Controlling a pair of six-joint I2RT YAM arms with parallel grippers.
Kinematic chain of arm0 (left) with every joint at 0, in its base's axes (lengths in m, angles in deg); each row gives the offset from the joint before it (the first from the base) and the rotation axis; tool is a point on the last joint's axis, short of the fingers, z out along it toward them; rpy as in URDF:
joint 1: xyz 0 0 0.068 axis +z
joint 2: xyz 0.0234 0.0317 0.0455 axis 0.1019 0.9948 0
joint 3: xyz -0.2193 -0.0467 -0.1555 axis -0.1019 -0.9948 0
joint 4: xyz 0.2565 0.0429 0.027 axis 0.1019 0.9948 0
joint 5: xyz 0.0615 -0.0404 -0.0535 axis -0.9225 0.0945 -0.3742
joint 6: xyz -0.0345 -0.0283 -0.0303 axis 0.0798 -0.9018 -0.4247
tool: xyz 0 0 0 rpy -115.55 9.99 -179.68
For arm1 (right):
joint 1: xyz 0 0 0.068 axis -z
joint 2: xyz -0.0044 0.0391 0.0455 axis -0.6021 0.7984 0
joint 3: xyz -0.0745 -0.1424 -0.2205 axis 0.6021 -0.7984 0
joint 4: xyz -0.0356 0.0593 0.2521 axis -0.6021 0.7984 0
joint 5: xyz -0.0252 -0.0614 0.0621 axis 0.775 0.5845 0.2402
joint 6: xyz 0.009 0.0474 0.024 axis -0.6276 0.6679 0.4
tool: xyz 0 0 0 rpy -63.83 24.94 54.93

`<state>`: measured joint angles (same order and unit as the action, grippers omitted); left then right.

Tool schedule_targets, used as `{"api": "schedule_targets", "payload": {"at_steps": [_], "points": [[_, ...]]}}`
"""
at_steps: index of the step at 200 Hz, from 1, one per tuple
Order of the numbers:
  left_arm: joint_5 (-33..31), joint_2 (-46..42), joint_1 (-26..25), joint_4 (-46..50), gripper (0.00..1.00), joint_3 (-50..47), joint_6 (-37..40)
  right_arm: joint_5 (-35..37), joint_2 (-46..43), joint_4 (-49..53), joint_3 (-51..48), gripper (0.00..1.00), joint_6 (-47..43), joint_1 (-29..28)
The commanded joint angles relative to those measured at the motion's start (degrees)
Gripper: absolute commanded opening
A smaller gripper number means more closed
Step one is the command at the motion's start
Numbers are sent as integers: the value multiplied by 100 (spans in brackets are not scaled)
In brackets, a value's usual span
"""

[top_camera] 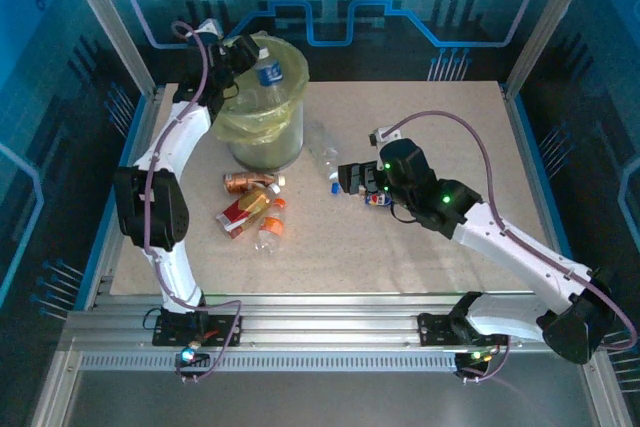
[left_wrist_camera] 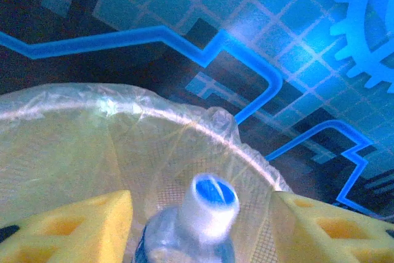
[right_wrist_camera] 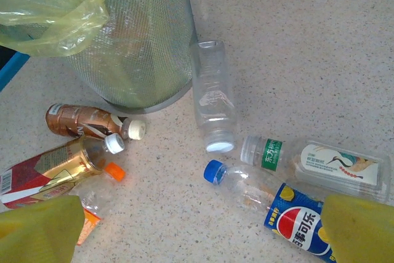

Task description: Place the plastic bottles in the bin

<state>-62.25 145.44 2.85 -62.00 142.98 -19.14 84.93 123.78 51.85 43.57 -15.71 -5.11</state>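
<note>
Left hand (left_wrist_camera: 200,217) releases a clear blue-capped bottle (left_wrist_camera: 209,201) above the round, bag-lined mesh bin (top_camera: 265,132), upper left of the overhead view. Right hand (right_wrist_camera: 200,232) is spread wide over loose bottles (right_wrist_camera: 212,97) on the speckled tabletop (right_wrist_camera: 295,60).

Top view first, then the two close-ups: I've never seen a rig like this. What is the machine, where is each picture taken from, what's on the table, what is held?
Two white robot arms are bolted at the table's near edge. The top view looks down from above them; each close-up comes from a camera on one arm's wrist, so the yellow pads at its bottom corners are that arm's own claw. The left claw is over the bin, a blue-capped bottle between its pads; they are letting it go. The right claw hangs open above loose bottles: a clear bottle, a green-labelled bottle, a blue-labelled bottle, and a brown bottle and a red bottle beside the bin.
</note>
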Motion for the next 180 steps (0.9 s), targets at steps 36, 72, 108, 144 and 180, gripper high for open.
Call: {"api": "schedule_targets", "payload": {"at_steps": [36,72,108,144,180], "points": [[-266,-196,63,364,74,408,561,-50,104,115,229,100,105,82],[-254,-639,63,418,85,175,672,-102,403,490,514,100,243,248],[-51,-1229,63,606,99,-232,679,-328,1137,1122,1119,96,277,398],[179,-2184,63,500,99,-1176,537,-547,2090,1792,1912,93,151,475],[510,-3258,63,314,99,-2295,398,-720,3359,2485,3011,89,-183,537]]}}
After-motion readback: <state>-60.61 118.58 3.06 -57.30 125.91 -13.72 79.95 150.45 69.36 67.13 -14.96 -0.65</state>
